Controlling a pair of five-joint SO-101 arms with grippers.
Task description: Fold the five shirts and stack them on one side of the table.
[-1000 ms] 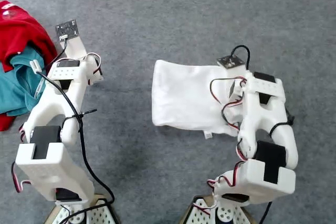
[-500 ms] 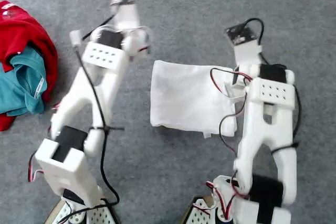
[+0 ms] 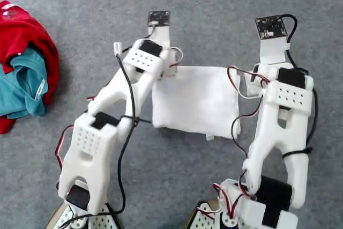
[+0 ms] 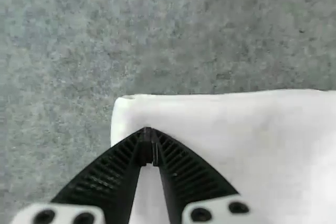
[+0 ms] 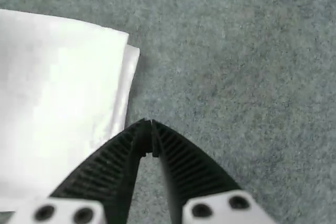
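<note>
In the high view the folded white shirt [image 3: 195, 100] lies mid-worktop [image 3: 80, 4], well apart from the red shirt [image 3: 21, 30] and teal shirt [image 3: 24, 87] at the left edge. The left arm has swung over to its far left corner, and the right arm has stretched to the far right one. In the left wrist view the left gripper [image 4: 148, 140] is closed and empty above that corner. In the right wrist view the right gripper [image 5: 149, 135], also closed and empty, is over bare worktop just beside the white shirt. Probably another fold is being prepared.
</note>
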